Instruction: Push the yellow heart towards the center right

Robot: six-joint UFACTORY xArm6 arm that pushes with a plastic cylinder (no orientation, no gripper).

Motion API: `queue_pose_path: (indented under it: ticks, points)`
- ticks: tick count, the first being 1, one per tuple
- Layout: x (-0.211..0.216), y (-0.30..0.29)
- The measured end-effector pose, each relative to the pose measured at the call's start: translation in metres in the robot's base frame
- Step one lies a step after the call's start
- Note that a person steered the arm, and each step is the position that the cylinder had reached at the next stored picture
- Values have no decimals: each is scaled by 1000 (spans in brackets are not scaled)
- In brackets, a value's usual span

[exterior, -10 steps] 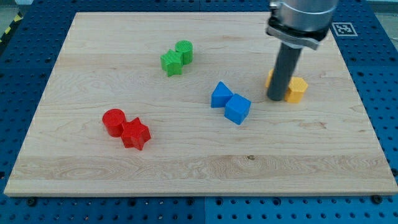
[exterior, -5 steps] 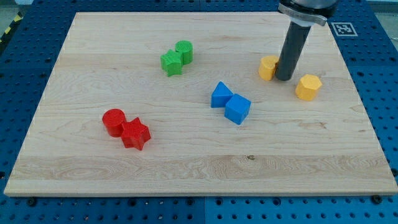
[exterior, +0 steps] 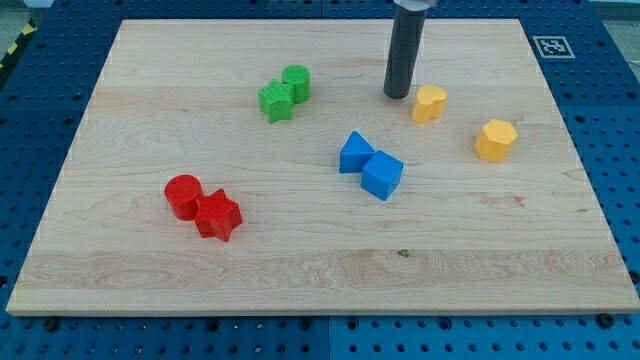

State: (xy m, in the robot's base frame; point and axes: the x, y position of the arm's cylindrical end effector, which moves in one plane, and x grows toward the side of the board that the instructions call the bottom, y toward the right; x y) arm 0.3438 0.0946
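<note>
While our rod carries no pincer to open or clench, my tip (exterior: 397, 96) rests just left of the yellow heart (exterior: 430, 103), apparently not touching. We see the heart at the board's upper right, the yellow hexagon (exterior: 496, 140) lying apart to its lower right, two blue blocks (exterior: 370, 166) below.

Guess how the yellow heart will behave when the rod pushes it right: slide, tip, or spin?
Likely slides: the yellow heart is a squat block lying flat on the smooth wooden board, so tipping seems unlikely. It may rotate, since its lobed outline gives my tip, just off its left side, an uneven face. Probably light and rigid, judging by its small moulded look.
</note>
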Motion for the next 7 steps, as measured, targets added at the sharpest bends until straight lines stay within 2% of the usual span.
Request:
queue_pose_path:
  ticks: [1,3,4,5,6,7]
  points:
    - [-1,-1]
    - [58,-11]
    - [50,7]
    - [-1,7]
    - [-8,10]
    - [32,-9]
